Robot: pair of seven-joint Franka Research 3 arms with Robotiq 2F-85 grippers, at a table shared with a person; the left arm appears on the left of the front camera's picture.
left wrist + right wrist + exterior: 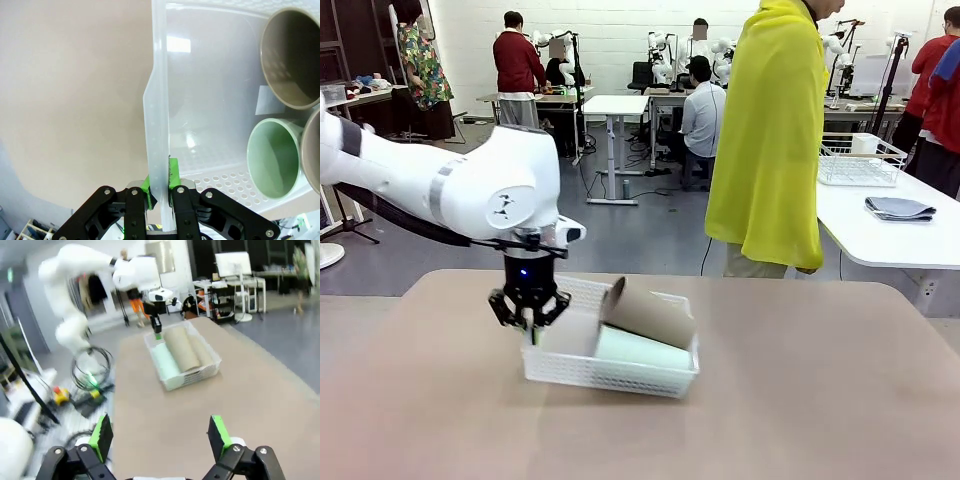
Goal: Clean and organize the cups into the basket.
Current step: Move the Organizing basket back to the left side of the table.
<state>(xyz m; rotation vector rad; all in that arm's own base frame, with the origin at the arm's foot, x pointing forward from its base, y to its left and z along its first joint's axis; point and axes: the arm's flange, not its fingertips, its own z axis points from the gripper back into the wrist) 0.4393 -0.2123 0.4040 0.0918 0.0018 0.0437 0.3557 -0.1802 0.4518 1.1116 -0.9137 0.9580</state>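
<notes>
Left gripper (160, 192) pinches the white basket (610, 372) rim at its left end; I see right gripper (160, 437) wide, holding nothing; mint cup (640, 348) inside.

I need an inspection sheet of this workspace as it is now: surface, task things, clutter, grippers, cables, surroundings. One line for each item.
Surface: tan table, bare around the basket.
Job's things: white mesh basket near the table's middle; mint green cup lying inside, brown cup lying tilted over the rim; a second brown cup at the picture's edge in the left wrist view.
Clutter: nothing seen on the table.
Grippers: left gripper shut on the basket's end wall; right gripper open above the table, holding nothing.
Cables: coiled cables on the floor beside the table.
Surroundings: person in yellow top at the far side; other tables and people behind.
</notes>
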